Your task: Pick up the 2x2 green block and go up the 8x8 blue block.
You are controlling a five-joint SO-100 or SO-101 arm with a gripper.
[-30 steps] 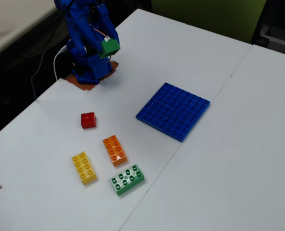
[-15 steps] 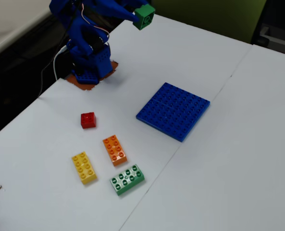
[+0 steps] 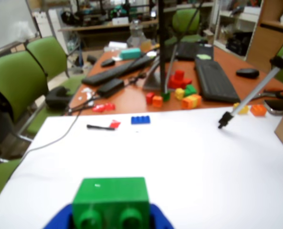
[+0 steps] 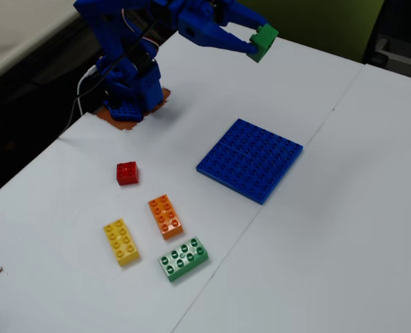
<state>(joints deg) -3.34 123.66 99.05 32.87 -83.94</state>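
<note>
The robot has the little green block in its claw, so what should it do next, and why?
Probably swing the arm over toward the blue plate and start lowering. The gripper is shut on the small green block, held up in the air beyond the plate's far edge in the fixed view, not above it. The plate's studs are bare, so any spot on it looks free.

From the fixed view I see my gripper (image 4: 256,43) raised at twelve o'clock, closed on the 2x2 green block (image 4: 264,39), with bare white table (image 4: 344,229) between it and the 8x8 blue block (image 4: 250,159). The plate's top is clear. The red brick (image 4: 127,172), orange brick (image 4: 165,216), yellow brick (image 4: 121,241) and 2x4 green brick (image 4: 183,258) cluster at seven to eight o'clock, well apart from it.
</note>
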